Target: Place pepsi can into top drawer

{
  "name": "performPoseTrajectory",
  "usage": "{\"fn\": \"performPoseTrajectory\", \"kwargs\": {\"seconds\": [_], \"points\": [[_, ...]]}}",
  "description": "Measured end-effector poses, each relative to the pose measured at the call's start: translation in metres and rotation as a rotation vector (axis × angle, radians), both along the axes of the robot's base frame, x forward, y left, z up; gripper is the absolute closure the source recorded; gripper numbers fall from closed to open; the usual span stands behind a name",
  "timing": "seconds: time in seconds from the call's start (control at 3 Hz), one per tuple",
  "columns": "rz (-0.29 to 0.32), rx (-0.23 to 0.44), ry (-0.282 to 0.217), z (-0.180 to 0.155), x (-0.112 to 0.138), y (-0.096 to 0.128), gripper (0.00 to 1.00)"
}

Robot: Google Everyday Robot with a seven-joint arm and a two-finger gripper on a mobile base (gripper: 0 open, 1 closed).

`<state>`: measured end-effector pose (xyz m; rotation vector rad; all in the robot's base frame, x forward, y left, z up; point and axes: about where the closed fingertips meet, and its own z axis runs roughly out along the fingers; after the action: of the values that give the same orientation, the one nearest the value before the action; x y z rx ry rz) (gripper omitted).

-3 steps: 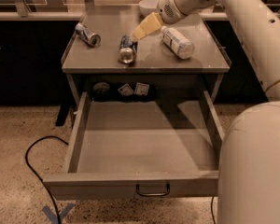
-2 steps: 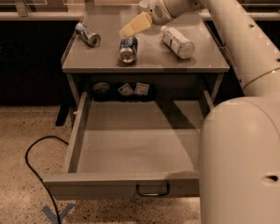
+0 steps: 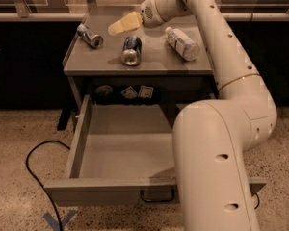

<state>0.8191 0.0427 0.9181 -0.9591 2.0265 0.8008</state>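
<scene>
Gripper over table, just behind pepsi can

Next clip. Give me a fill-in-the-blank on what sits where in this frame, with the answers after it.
1. The pepsi can lies on its ____ on the cabinet top.
2. It lies between the silver can and the clear plastic ____.
3. The top drawer stands ____, and the pepsi can is not in it.
4. The gripper hangs above the cabinet top, not inside the ____.
Answers: side; bottle; open; drawer.
</scene>
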Motion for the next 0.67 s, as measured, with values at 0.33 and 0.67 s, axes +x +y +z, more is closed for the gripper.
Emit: {"fn": "performPoseTrajectory", "kwargs": {"seconds": [0.33,0.67], "points": [[0.006,-0.070,0.055,-0.006,-0.004,0.011,0.00],[0.014,-0.238,0.061,0.002,-0.020,0.011,0.00]]}}
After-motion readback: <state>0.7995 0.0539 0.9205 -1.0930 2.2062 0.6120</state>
